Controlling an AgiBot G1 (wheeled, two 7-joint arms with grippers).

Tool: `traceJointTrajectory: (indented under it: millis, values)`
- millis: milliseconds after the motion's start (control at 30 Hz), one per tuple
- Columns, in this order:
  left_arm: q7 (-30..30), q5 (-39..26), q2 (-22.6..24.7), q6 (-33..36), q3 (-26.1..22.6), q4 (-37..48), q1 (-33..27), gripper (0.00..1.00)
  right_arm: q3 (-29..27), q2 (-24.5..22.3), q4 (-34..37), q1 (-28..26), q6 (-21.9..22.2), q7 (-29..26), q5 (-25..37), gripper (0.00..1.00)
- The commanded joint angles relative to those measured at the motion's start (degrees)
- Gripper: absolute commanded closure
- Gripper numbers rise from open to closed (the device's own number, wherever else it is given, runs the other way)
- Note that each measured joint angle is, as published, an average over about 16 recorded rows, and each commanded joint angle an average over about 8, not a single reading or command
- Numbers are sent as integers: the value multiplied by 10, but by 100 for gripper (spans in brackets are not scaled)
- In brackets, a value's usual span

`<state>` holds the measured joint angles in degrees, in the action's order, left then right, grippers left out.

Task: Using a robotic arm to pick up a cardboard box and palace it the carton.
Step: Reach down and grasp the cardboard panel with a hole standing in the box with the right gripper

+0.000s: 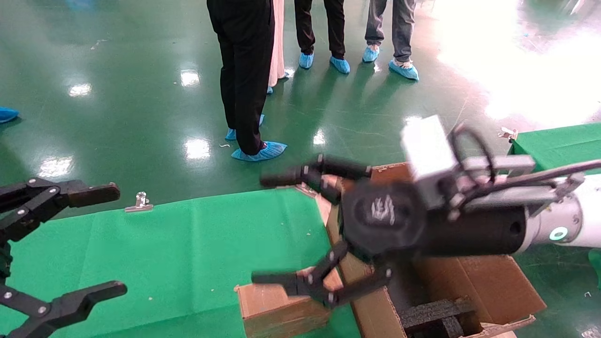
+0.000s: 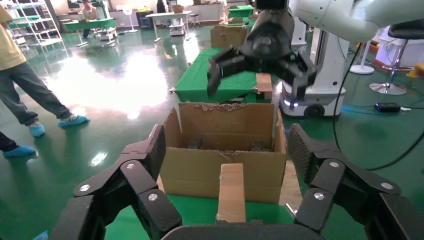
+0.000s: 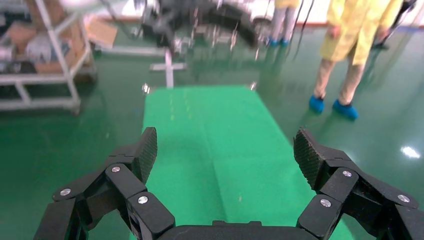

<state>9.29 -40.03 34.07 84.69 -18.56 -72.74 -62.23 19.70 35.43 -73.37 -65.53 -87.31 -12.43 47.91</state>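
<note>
The small brown cardboard box [image 1: 277, 312] lies on the green table [image 1: 178, 253], close against the outer wall of the large torn-flap carton [image 1: 488, 281]. Both show in the left wrist view, box [image 2: 232, 192] before carton [image 2: 200, 165]. Black foam inserts [image 1: 439, 315] sit in the carton. My right gripper [image 1: 270, 227] on the white arm [image 1: 577, 213] hovers open and empty above the box and the carton's near wall; it also shows in the left wrist view [image 2: 260, 62]. Its own view [image 3: 226, 150] shows green cloth, with the floor, a rack and people beyond. My left gripper [image 1: 101, 241] [image 2: 227, 145] is open and idle at the table's left.
Several people in blue shoe covers [image 1: 256, 152] stand on the green floor beyond the table. A binder clip [image 1: 140, 201] grips the table's far edge. A second green table [image 1: 558, 145] stands at the far right.
</note>
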Motion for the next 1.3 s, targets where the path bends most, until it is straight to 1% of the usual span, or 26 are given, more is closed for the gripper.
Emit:
traceJointTrajectory:
  millis: [33,233,367,500,767,1000,1067,1100,1300]
  values:
    - [0,0,0,0,0,0,0,100,9,-1,-1,-10,-6,-5,17,0]
    - [0,0,0,0,0,0,0,100,78,26,14,-88,-32,-24,114,0]
    - [0,0,0,0,0,0,0,100,141,52,32,-143,-37,-30,173,0]
    - [0,0,0,0,0,0,0,100,208,81,59,-192,-38,-26,220,0]
    - [0,0,0,0,0,0,0,100,329,143,134,-266,-38,10,272,0]
    - [0,0,0,0,0,0,0,100,413,192,197,-314,-37,55,301,0]
    - [0,0,0,0,0,0,0,97,434,205,215,-326,-36,67,306,0]
    - [0,0,0,0,0,0,0,91,443,212,224,-332,-36,74,309,0]
    - [0,0,0,0,-1,0,0,17,490,249,273,-359,-32,113,325,0]
